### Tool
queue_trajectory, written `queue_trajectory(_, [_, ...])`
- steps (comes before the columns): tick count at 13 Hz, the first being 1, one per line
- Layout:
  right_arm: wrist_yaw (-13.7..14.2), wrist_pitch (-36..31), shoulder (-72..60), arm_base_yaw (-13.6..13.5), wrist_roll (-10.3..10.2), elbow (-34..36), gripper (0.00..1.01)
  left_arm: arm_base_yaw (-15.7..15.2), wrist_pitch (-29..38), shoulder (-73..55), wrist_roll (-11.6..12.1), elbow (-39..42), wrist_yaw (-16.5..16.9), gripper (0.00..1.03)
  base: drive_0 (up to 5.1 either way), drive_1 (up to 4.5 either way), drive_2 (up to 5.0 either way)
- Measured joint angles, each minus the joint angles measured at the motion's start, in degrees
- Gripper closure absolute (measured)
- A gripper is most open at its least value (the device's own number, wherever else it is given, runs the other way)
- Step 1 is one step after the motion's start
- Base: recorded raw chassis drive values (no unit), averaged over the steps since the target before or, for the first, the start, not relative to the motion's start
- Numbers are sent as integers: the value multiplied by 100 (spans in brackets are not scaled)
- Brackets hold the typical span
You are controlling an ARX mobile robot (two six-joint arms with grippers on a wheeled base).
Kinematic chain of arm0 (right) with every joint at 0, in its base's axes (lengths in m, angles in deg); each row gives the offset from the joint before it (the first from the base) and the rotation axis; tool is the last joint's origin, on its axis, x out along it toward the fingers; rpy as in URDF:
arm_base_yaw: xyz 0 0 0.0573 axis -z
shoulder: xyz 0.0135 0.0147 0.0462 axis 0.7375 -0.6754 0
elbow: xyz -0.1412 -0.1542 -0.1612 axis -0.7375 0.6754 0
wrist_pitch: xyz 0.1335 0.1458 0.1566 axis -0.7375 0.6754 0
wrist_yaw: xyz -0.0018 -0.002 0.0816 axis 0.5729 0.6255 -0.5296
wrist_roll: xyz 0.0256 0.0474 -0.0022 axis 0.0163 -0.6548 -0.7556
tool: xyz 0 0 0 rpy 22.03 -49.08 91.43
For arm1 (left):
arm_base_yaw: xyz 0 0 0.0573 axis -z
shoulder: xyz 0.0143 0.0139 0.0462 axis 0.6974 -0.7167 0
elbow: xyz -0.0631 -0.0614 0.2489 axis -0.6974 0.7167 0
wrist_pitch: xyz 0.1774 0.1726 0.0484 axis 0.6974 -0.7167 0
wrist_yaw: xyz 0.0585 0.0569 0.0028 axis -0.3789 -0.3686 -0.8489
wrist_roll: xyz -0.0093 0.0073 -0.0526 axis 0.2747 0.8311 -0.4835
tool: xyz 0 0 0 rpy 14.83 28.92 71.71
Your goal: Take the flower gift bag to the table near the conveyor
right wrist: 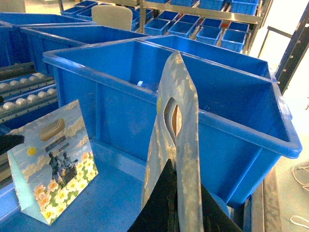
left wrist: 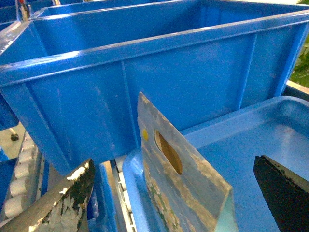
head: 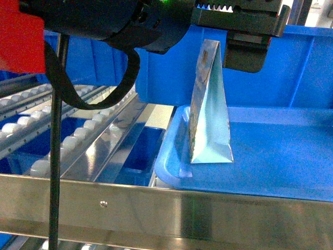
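Note:
A flower gift bag (head: 210,114) with pale blue sides stands upright on a blue tray (head: 281,156). My left gripper (left wrist: 173,162) is open and straddles the bag's top edge (left wrist: 178,188) without touching it. One of its dark fingers (head: 244,52) hangs just right of the bag's peak. My right gripper (right wrist: 186,193) is shut on the lower part of a second flower gift bag (right wrist: 178,96), held upright. To its left stands a bag showing daisies and two dark figures (right wrist: 50,169). The conveyor (head: 78,135) runs on the left. The table is out of view.
A deep blue bin (head: 291,67) stands right behind the tray; its wall (left wrist: 145,77) is close to the bag. More blue bins (right wrist: 212,34) fill shelves further back. A steel frame bar (head: 166,208) crosses the front, and a black cable (head: 54,156) hangs at the left.

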Motion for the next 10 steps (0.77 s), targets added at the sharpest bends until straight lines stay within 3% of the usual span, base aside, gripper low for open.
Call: queue_trajectory(10, [0,0,0,0,0,0,99,-87,-546,-1043,28,-680,461,5,0,0,0])
